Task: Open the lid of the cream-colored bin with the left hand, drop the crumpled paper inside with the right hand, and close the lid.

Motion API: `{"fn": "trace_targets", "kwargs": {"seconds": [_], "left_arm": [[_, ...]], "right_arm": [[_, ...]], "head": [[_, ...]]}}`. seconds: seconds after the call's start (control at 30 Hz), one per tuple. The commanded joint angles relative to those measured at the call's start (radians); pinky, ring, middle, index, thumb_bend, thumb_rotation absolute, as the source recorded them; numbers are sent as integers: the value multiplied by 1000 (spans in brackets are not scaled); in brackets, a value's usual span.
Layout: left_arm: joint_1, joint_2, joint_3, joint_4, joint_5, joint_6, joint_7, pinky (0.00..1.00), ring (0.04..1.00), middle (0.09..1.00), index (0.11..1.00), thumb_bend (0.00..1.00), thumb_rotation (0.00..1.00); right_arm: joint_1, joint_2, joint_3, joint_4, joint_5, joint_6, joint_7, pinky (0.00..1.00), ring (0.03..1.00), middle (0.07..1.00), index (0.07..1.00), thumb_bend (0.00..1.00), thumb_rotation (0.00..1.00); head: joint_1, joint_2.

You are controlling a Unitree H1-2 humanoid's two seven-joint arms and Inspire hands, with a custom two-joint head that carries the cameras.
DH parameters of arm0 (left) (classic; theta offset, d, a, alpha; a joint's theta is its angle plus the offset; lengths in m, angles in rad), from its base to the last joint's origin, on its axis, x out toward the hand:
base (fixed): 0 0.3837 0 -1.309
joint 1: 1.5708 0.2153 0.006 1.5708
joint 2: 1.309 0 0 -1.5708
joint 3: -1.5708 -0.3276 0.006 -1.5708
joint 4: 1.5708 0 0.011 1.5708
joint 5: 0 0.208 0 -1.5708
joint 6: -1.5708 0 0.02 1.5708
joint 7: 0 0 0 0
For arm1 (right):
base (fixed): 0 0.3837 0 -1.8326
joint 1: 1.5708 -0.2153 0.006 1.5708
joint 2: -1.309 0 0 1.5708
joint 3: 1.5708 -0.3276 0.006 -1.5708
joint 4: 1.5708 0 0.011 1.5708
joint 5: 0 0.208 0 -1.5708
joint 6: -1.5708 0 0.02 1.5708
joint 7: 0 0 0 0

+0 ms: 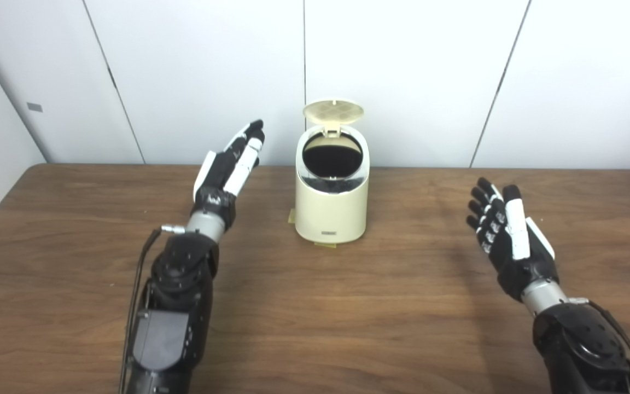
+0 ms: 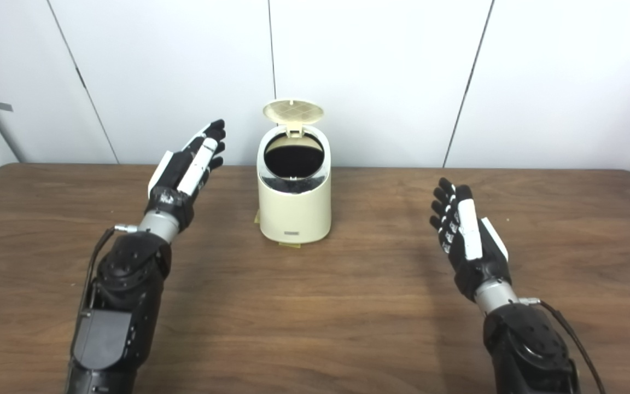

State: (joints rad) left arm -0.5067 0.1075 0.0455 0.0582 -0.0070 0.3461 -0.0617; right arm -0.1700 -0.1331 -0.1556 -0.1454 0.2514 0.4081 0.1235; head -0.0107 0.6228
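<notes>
The cream bin (image 1: 331, 197) stood at the middle of the wooden surface (image 1: 348, 317) with its lid (image 1: 333, 110) tipped up, while the left hand (image 1: 231, 164) beside it and the right hand (image 1: 503, 235) well apart both hovered with fingers spread, holding nothing.

Bright, even overhead light is filling the room, washing the white wall panels (image 1: 402, 71) pale. Soft, faint shadows are falling on the wooden table (image 1: 315, 317) beside the arms. Both views are looking slightly soft, with no harsh glare showing.
</notes>
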Motion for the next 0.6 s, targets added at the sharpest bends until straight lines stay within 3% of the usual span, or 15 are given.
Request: {"fn": "trace_targets", "kwargs": {"seconds": [0.0, 0.23, 0.57], "left_arm": [[-104, 23, 4, 8, -14, -28, -14, 964, 968, 964, 963, 512, 757], [-203, 10, 21, 40, -35, -15, 1, 964, 972, 963, 922, 576, 837], [-308, 32, -66, 109, 25, -18, -33, 966, 972, 964, 940, 551, 937]], "right_arm": [[-32, 15, 5, -61, 5, -8, -15, 1000, 1000, 1000, 1000, 643, 1000], [-34, 38, 29, -91, -21, -4, -47, 1000, 1000, 1000, 1000, 653, 1000], [4, 69, 45, -84, -37, -32, -64, 1000, 1000, 1000, 1000, 664, 1000]], "head": [[-3, 0], [-4, -8], [-1, -14]]}}
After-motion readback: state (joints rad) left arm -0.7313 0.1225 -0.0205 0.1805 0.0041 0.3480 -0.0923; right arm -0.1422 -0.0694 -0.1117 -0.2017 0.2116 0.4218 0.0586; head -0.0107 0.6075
